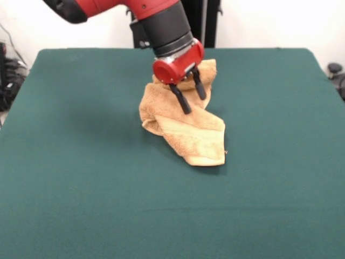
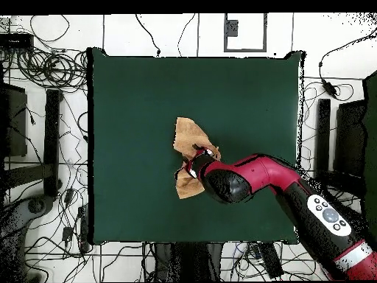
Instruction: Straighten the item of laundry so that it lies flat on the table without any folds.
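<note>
The tan-orange towel (image 1: 191,135) lies crumpled and folded over itself a little beyond the middle of the dark green table (image 1: 81,162). One folded end points toward the front, and a bunched part sits under the arm. My gripper (image 1: 194,104) is tilted just above the bunched middle of the towel. Its two black fingers (image 1: 181,100) are spread apart with nothing between them. In the overhead view the towel (image 2: 190,136) shows on both sides of the gripper (image 2: 194,162), which covers its middle. The table (image 2: 132,110) extends far around it.
The red and black arm (image 2: 280,180) reaches in over the table's edge on the robot's side. Cables and dark equipment (image 2: 44,81) lie on the floor around the table. The black pedestal (image 1: 207,21) stands behind the far edge.
</note>
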Robot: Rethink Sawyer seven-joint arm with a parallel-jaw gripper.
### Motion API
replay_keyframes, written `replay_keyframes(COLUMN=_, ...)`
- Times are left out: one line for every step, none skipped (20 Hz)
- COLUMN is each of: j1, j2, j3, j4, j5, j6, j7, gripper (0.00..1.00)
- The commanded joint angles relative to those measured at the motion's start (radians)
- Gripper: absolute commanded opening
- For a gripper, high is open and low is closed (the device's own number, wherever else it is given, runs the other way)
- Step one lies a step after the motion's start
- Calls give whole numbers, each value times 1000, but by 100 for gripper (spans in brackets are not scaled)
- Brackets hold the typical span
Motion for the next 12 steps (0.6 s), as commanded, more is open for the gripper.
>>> replay_keyframes(j1=10, j2=108, j3=66, j4=-59, j5=-48, j6=37, j7=-348, gripper=100)
replay_keyframes(j1=10, j2=107, j3=69, j4=-55, j5=-51, j6=38, j7=-348, gripper=100)
replay_keyframes(j1=8, j2=106, j3=72, j4=-52, j5=-51, j6=41, j7=-349, gripper=100)
replay_keyframes(j1=5, j2=105, j3=73, j4=-48, j5=-53, j6=42, j7=-348, gripper=100)
replay_keyframes(j1=4, j2=100, j3=75, j4=-44, j5=-54, j6=44, j7=-346, gripper=100)
replay_keyframes(j1=3, j2=93, j3=78, j4=-38, j5=-56, j6=45, j7=-343, gripper=100)
replay_keyframes(j1=1, j2=90, j3=80, j4=-34, j5=-58, j6=47, j7=-342, gripper=100)
replay_keyframes(j1=-2, j2=88, j3=83, j4=-29, j5=-61, j6=47, j7=-342, gripper=100)
replay_keyframes(j1=-4, j2=82, j3=86, j4=-24, j5=-66, j6=44, j7=-342, gripper=100)
replay_keyframes(j1=-5, j2=70, j3=93, j4=-16, j5=-79, j6=40, j7=-356, gripper=100)
replay_keyframes(j1=-6, j2=59, j3=101, j4=-8, j5=-91, j6=35, j7=-370, gripper=100)
replay_keyframes(j1=-7, j2=47, j3=108, j4=0, j5=-103, j6=30, j7=-384, gripper=100)
